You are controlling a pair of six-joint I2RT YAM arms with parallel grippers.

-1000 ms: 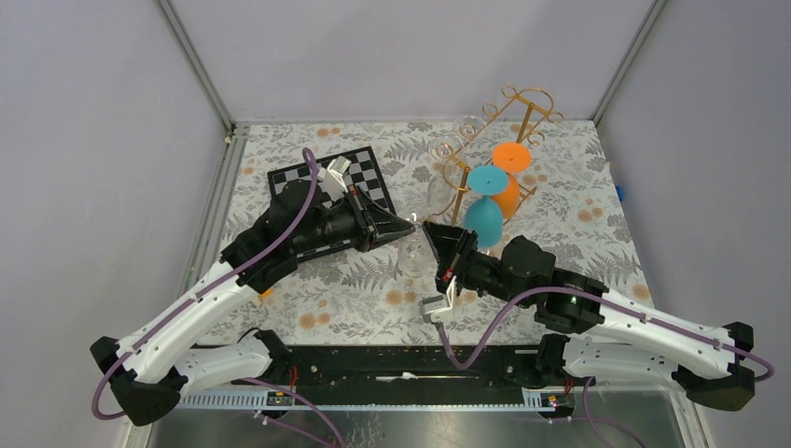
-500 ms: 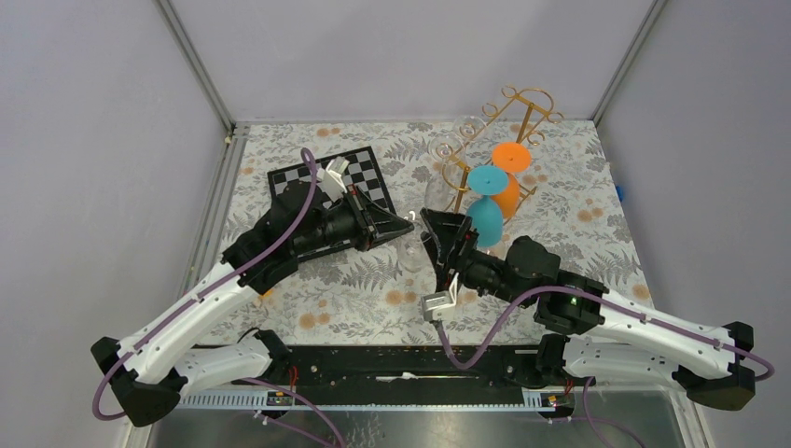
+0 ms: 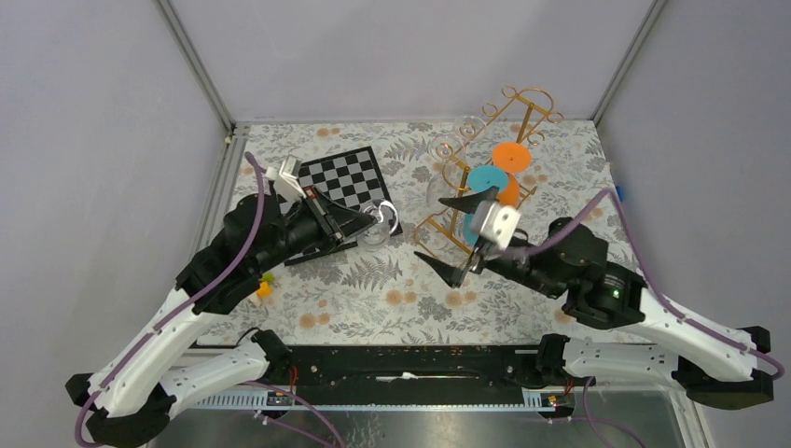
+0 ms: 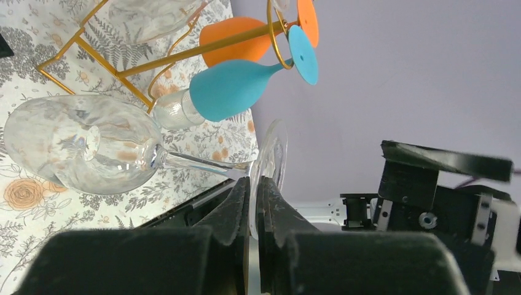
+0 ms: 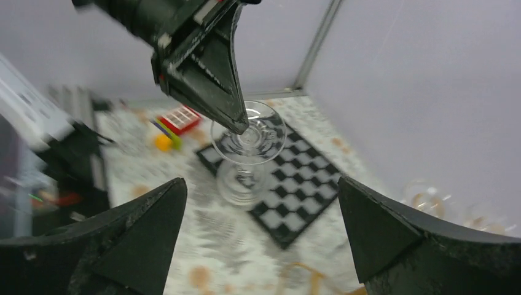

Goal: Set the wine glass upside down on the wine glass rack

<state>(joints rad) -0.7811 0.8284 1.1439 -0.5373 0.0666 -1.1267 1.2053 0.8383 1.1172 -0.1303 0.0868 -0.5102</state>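
Note:
A clear wine glass (image 4: 80, 147) hangs upside down above the table, held by its foot disc (image 4: 271, 157). My left gripper (image 4: 255, 184) is shut on that foot, and in the top view the left gripper (image 3: 359, 224) holds the wine glass (image 3: 378, 224) at the chessboard's near corner. My right gripper (image 3: 455, 233) is open and empty, between the glass and the gold wine glass rack (image 3: 508, 107). In the right wrist view the right gripper (image 5: 259, 183) faces the wine glass (image 5: 246, 138) from a short distance. A blue glass (image 3: 482, 182) and an orange glass (image 3: 511, 159) hang upside down on the rack.
A black-and-white chessboard (image 3: 345, 175) lies at the back left of the floral table. Clear glasses (image 3: 438, 187) hang on the rack's left rail. Small coloured blocks (image 3: 264, 285) sit by the left arm. Metal frame posts and grey walls enclose the table.
My right gripper opened, let go of the wine glass and moved up. The left arm swung left toward the chessboard with the glass in its grip.

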